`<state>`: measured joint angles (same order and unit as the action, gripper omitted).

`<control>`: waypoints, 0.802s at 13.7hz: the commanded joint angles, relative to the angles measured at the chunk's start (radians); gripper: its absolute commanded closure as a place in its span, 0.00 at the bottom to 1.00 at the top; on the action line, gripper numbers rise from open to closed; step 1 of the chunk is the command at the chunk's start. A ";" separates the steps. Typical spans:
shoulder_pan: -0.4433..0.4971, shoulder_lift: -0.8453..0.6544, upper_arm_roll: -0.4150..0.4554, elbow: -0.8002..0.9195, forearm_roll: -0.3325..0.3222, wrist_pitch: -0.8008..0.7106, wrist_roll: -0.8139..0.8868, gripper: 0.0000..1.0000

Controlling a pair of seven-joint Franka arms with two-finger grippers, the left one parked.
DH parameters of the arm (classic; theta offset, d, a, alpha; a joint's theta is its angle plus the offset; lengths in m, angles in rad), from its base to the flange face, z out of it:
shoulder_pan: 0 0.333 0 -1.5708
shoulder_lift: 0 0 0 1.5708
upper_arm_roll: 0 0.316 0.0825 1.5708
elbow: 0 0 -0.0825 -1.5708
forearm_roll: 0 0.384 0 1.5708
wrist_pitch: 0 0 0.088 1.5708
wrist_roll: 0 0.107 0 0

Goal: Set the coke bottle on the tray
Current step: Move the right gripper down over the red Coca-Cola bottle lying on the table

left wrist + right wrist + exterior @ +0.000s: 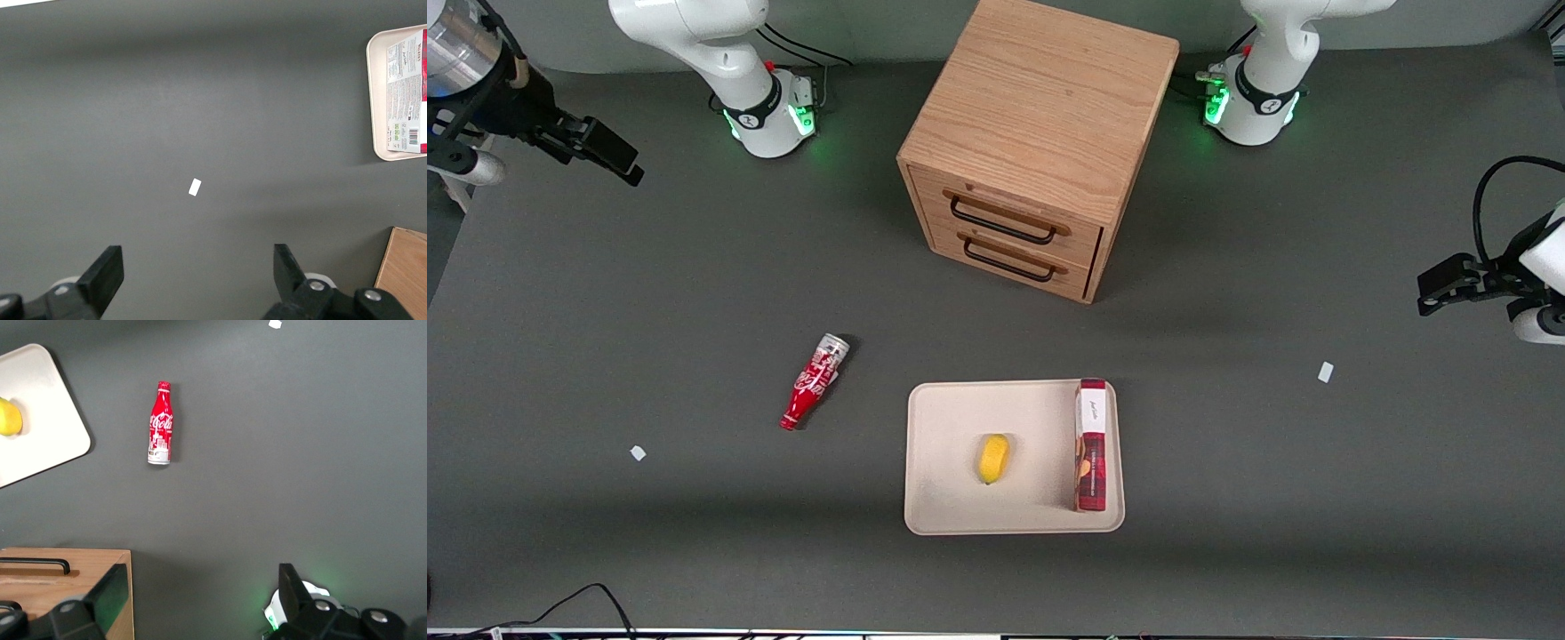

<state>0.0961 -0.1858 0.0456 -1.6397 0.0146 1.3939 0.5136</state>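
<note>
The coke bottle (814,380) lies on its side on the dark table, beside the tray toward the working arm's end, cap pointing toward the front camera. It also shows in the right wrist view (160,423). The cream tray (951,444) lies in front of the drawer cabinet and also shows in the right wrist view (40,420). My right gripper (618,164) hangs open and empty high over the working arm's end of the table, farther from the front camera than the bottle and well apart from it. Its jaws stand wide apart in the wrist view (200,597).
A yellow lemon (993,458) and an upright red-and-white box (1091,444) are on the tray. A wooden two-drawer cabinet (1040,142) stands mid-table, farther from the front camera than the tray. Small white tape marks (638,453) (1326,372) lie on the table.
</note>
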 commanded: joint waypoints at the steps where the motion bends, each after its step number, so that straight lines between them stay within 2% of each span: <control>1: 0.008 -0.013 -0.030 -0.012 0.048 0.008 -0.021 0.00; 4: 0.008 -0.009 -0.032 -0.008 0.047 -0.003 -0.037 0.00; 7: 0.017 0.034 -0.018 0.039 0.047 -0.001 -0.127 0.00; 9: 0.019 0.156 -0.007 0.170 0.064 -0.004 -0.052 0.00; 11: 0.019 0.282 0.032 0.230 0.077 0.000 0.084 0.00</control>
<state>0.1087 -0.0661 0.0496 -1.5328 0.0659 1.4098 0.4829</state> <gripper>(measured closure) 0.000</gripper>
